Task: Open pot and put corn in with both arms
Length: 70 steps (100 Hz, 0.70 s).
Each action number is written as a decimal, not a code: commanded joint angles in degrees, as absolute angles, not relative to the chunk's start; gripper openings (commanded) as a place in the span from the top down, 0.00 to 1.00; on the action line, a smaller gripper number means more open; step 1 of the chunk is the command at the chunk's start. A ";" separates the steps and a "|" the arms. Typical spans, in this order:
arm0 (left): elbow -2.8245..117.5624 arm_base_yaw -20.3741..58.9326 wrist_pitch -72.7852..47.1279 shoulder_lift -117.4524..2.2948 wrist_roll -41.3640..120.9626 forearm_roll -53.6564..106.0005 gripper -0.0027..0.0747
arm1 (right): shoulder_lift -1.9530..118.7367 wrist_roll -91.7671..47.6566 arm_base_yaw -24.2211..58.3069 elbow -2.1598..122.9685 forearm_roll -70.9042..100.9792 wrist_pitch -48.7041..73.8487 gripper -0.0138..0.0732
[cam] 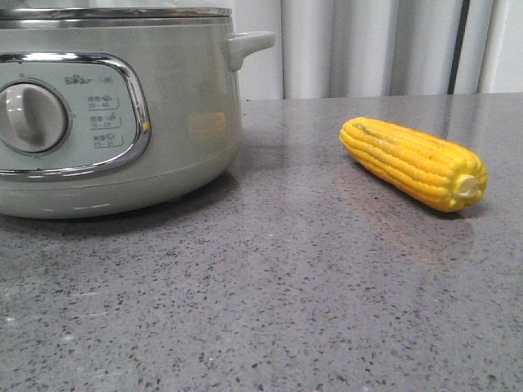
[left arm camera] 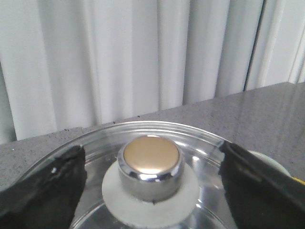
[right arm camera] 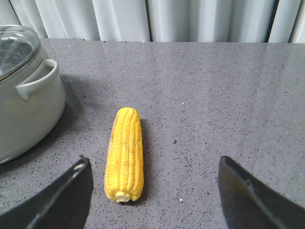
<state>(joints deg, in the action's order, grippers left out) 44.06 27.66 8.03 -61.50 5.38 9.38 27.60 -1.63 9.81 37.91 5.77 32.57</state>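
Observation:
The pale grey-green pot (cam: 106, 122) stands at the left with its glass lid (left arm camera: 190, 143) on. The lid's chrome knob (left arm camera: 150, 164) sits between the open fingers of my left gripper (left arm camera: 151, 179), which do not touch it. The yellow corn (cam: 413, 162) lies on the grey table at the right, stub end toward the front. In the right wrist view the corn (right arm camera: 125, 153) lies beside the pot (right arm camera: 24, 109). My right gripper (right arm camera: 152, 191) is open above the table, the corn's stub end just inside its left finger (right arm camera: 66, 198). Neither gripper shows in the front view.
The grey speckled table (cam: 286, 286) runs back to a white curtain (cam: 368, 45). The pot's stubby side handle (cam: 249, 45) sticks out toward the corn's side.

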 commanded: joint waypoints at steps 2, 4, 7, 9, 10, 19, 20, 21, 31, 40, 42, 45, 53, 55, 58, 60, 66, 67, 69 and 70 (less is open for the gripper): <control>46.32 28.11 17.90 -64.06 5.54 9.84 0.26 | 28.36 -2.16 9.46 39.82 5.30 27.80 0.29; 46.32 28.11 18.29 -64.68 5.54 9.84 0.26 | 28.36 -2.16 9.46 39.82 5.30 27.80 0.29; 46.32 28.11 18.90 -65.46 5.54 9.84 0.26 | 28.36 -2.16 9.46 39.82 5.30 27.80 0.29; 46.32 28.11 19.13 -65.84 5.54 9.84 0.26 | 28.36 -2.16 9.46 39.82 5.30 27.80 0.29; 46.32 28.11 19.23 -66.04 5.54 9.84 0.26 | 28.36 -2.16 9.46 39.82 5.30 27.80 0.29; 46.32 28.11 20.03 -68.31 5.54 9.84 0.26 | 28.36 -2.16 9.46 39.82 5.30 27.80 0.29; 46.32 28.11 20.17 -68.43 5.54 9.84 0.26 | 28.36 -2.16 9.46 39.82 5.30 27.80 0.29; 46.32 28.11 20.31 -68.66 5.54 9.84 0.26 | 28.36 -2.16 9.46 39.82 5.30 27.80 0.29; 46.32 28.11 21.80 -70.00 5.54 9.84 0.26 | 28.36 -2.16 9.46 39.82 5.30 27.80 0.29; 46.32 28.11 22.38 -71.03 5.54 9.90 0.26 | 28.36 -2.16 9.46 39.82 5.30 27.80 0.29; 46.32 28.11 22.38 -71.26 5.54 9.90 0.26 | 28.36 -2.16 9.46 39.82 5.30 27.80 0.29; 46.32 28.11 22.52 -71.51 5.54 9.90 0.26 | 28.36 -2.16 9.46 39.82 5.30 27.80 0.29; 46.32 28.11 22.65 -72.03 5.54 9.90 0.26 | 28.36 -2.16 9.46 39.82 5.30 27.80 0.29; 46.32 28.11 22.65 -72.13 5.54 9.90 0.26 | 28.36 -2.16 9.46 39.82 5.30 27.80 0.29; 46.32 28.11 22.65 -72.13 5.54 9.90 0.27 | 28.36 -2.16 9.46 39.82 5.30 27.80 0.29; 46.32 28.11 22.65 -72.13 5.54 9.90 0.28 | 28.36 -2.16 9.46 39.82 5.30 27.80 0.29; 46.32 28.11 22.65 -72.13 5.54 9.99 0.33 | 28.36 -2.16 9.46 39.82 5.30 27.80 0.29; 46.32 28.11 22.65 -72.13 5.54 9.99 0.35 | 28.36 -2.16 9.46 39.82 5.30 27.91 0.29; 46.32 28.11 22.65 -72.13 5.54 9.99 0.36 | 28.36 -2.16 9.46 39.82 5.30 27.91 0.29; 46.32 28.11 22.65 -72.13 5.54 9.99 0.38 | 28.36 -2.16 9.46 39.82 5.30 27.91 0.29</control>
<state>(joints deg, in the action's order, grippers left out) 44.56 27.77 19.10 -72.92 5.38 9.62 27.60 -1.75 9.81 37.91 5.64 32.44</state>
